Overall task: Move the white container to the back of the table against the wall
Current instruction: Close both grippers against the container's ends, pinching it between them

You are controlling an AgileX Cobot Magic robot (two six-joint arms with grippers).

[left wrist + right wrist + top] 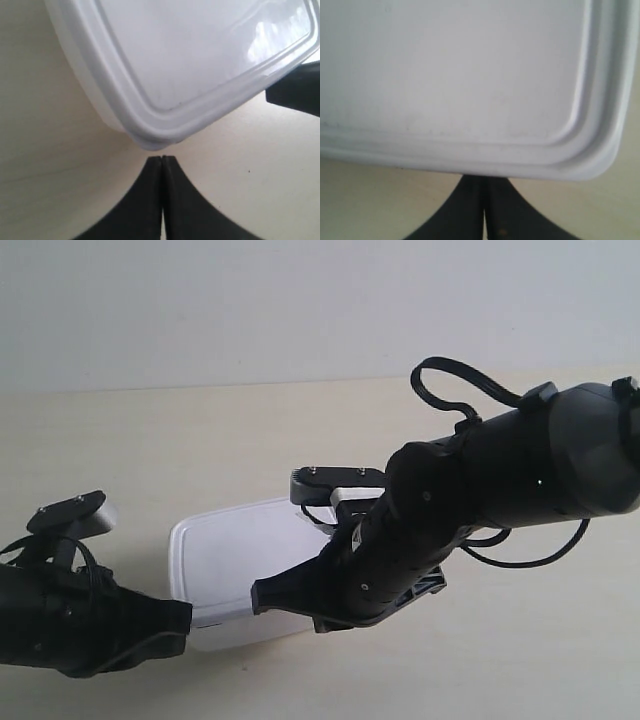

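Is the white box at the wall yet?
Not yet. Done: the left gripper and right gripper, both shut, sit by the white container's rim. In hand: they look ready to push it. Left: it stands mid-table, with bare table between it and the wall.

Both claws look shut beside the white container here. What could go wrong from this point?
The left claw is shut, its tip at a rounded corner of the white container; a push there may slip off and spin it. The right claw, also shut, meets its rim near a corner, so uneven pushes could skew the container before it reaches the wall across the table.
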